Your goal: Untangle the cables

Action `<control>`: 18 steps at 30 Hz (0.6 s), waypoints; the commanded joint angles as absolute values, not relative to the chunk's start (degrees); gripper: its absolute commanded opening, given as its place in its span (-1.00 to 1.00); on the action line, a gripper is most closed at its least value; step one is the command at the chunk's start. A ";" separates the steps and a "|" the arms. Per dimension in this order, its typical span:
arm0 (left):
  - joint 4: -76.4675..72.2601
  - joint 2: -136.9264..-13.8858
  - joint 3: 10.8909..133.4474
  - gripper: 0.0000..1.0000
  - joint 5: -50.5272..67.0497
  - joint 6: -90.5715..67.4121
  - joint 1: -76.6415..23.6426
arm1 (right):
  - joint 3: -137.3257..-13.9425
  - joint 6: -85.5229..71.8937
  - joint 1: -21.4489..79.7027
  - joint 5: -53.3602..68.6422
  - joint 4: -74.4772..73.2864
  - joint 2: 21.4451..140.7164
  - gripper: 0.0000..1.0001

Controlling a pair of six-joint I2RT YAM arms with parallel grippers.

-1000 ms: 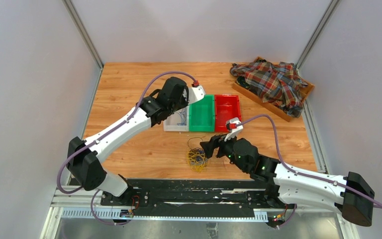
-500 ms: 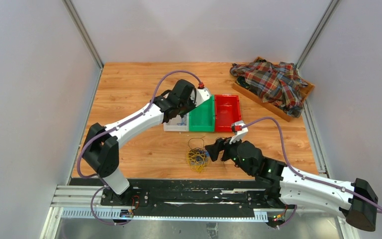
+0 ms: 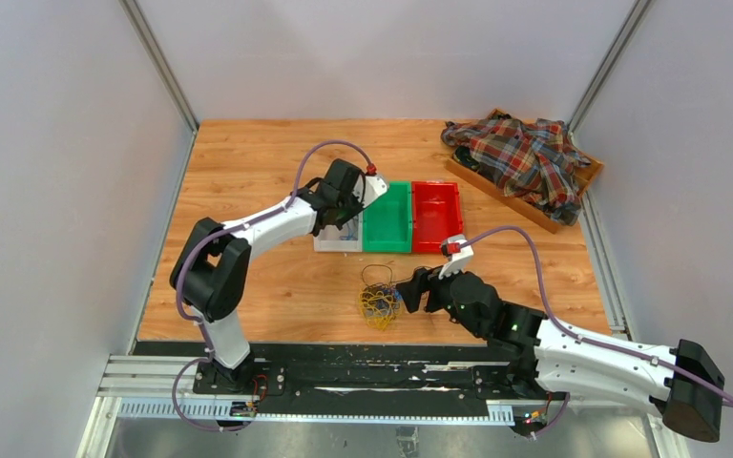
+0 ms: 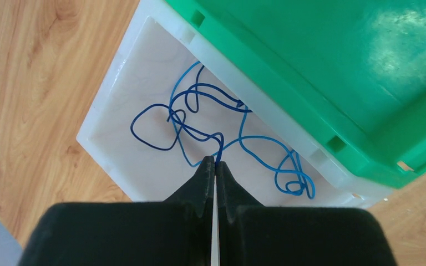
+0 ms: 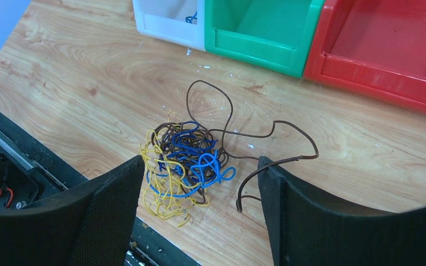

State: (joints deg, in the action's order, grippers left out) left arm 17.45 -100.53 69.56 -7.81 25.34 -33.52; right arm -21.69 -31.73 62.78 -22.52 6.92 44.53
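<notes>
Left gripper [image 4: 215,166] pinched a blue wire [image 4: 187,105] over the white bin [image 4: 144,61], release seemingly next; right gripper [image 5: 201,164] gaped above the tangle [image 5: 178,152].

I've got three bins in a row mid-bench [image 3: 248,172]: left bin [image 3: 329,244], middle bin [image 3: 388,218], right bin [image 3: 436,212], sides touching. Loose wires [image 4: 199,124] lie in the left bin, with the left jaws over them and touching one strand. The cables [image 3: 378,303] sit on the bench, near of the middle bin, with the right jaws just right of them. A shirt [image 3: 520,162] lies on a tray [image 3: 482,184] at the far right.
</notes>
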 commanded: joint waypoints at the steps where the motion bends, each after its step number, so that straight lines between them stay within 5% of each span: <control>1: 12.96 -103.14 68.97 -0.99 -11.06 28.27 -33.57 | -23.56 -31.48 63.72 -22.64 5.50 44.41 0.48; 4: 16.24 -102.94 70.55 -0.91 -10.10 27.81 -33.64 | -23.81 -31.32 63.72 -22.70 4.23 43.58 0.46; 10: 27.45 -98.43 78.29 0.31 -8.59 25.05 -33.49 | -23.22 -31.31 63.70 -23.82 2.49 40.67 0.41; 14: 31.43 -95.17 79.52 0.82 -5.41 25.29 -33.49 | -23.00 -31.37 63.72 -24.25 2.07 39.36 0.41; 18: 37.15 -93.00 82.31 0.96 -2.94 25.83 -33.49 | -23.39 -31.45 63.72 -24.32 2.25 38.57 0.41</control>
State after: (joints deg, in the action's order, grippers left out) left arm 30.00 -96.07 79.24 -6.68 25.52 -33.50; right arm -22.00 -31.68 62.78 -22.61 2.90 39.66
